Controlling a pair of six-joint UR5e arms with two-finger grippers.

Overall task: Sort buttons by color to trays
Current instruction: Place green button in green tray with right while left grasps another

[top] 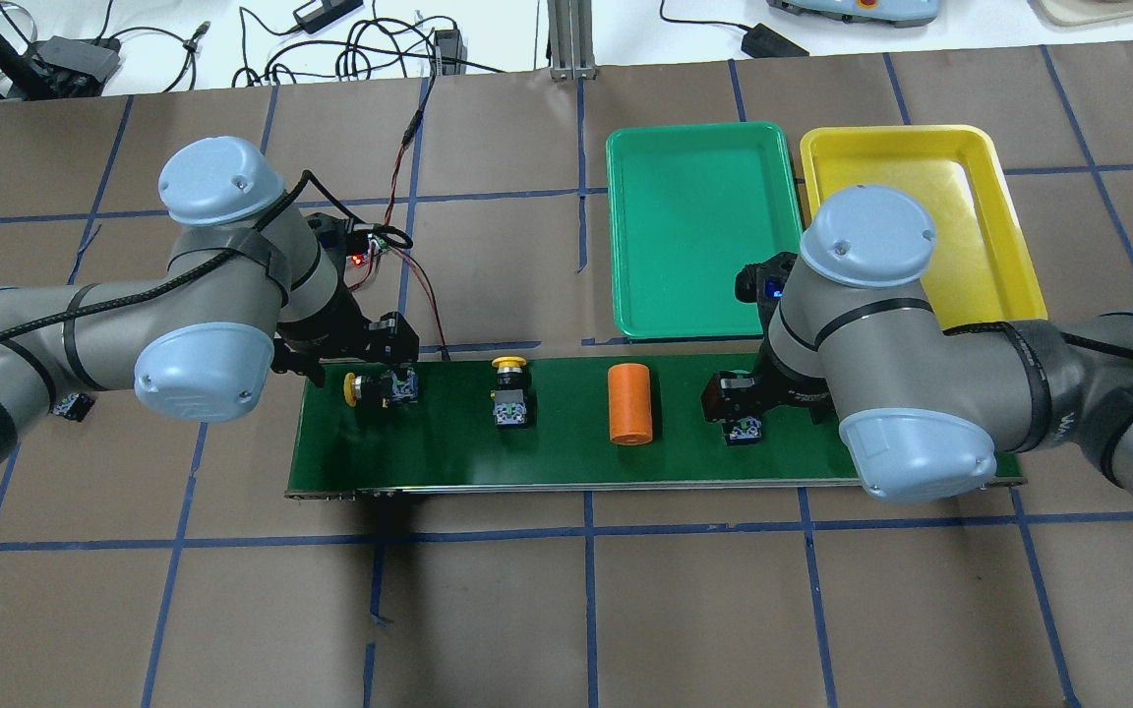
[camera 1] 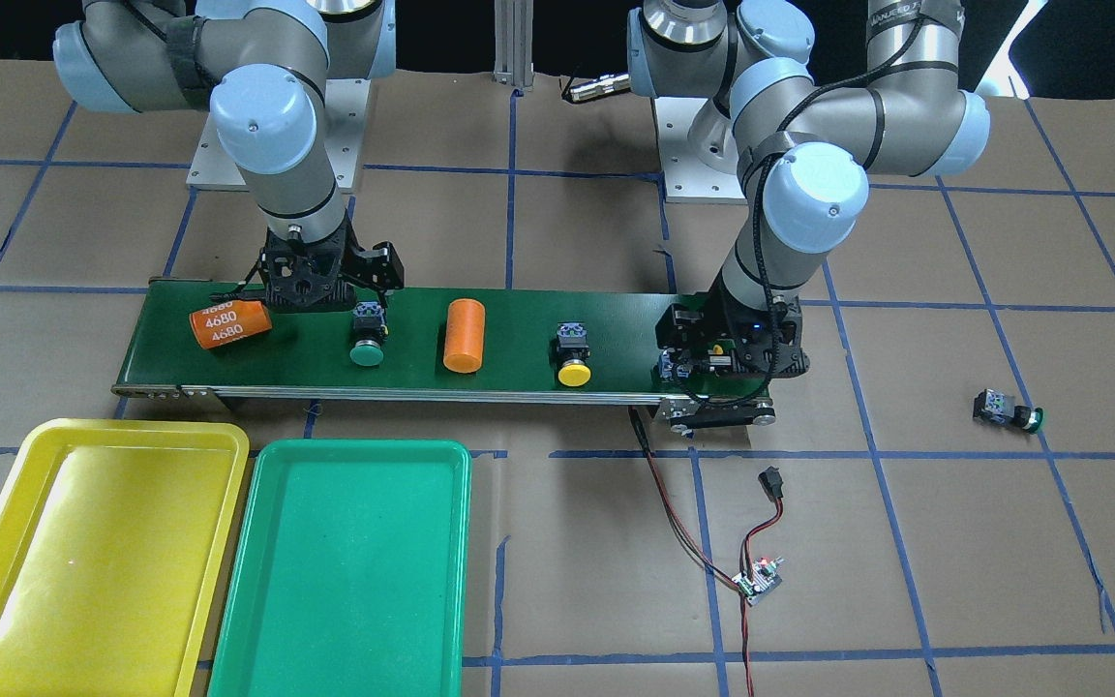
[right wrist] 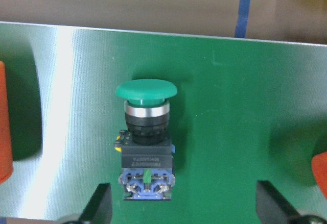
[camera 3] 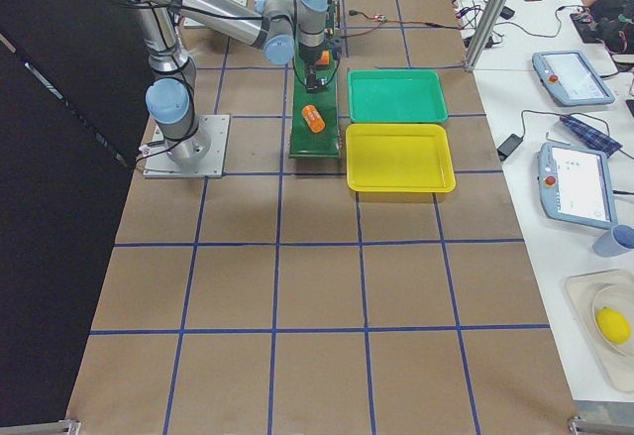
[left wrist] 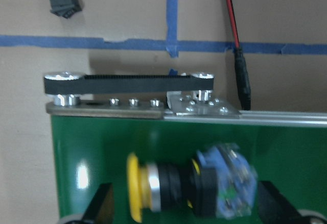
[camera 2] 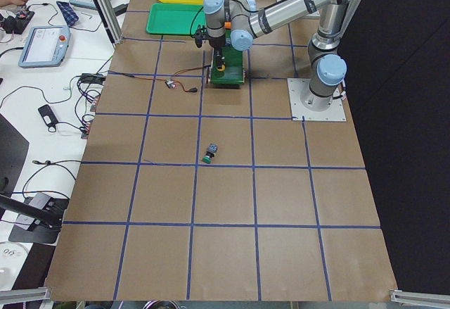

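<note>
On the dark-green belt [camera 1: 519, 315] a yellow button [left wrist: 189, 185] lies on its side between the wide-apart fingers of my left gripper [left wrist: 186, 206], which is open and apart from it. A green button [right wrist: 146, 137] lies between the spread fingers of my open right gripper [right wrist: 186, 206]; neither finger touches it. A second yellow button [camera 1: 573, 356] rests mid-belt. Another green button [camera 1: 1008, 411] lies on the table off the belt. The yellow tray [camera 1: 83, 561] and the green tray [camera 1: 345, 571] stand side by side with nothing in them.
Two orange cylinders lie on the belt, one plain [camera 1: 464, 335] and one marked 4680 [camera 1: 230, 324] beside my right gripper. A small circuit board [camera 1: 759, 581] with red and black wires lies near the belt's motor end. Blue tape lines cross the brown table.
</note>
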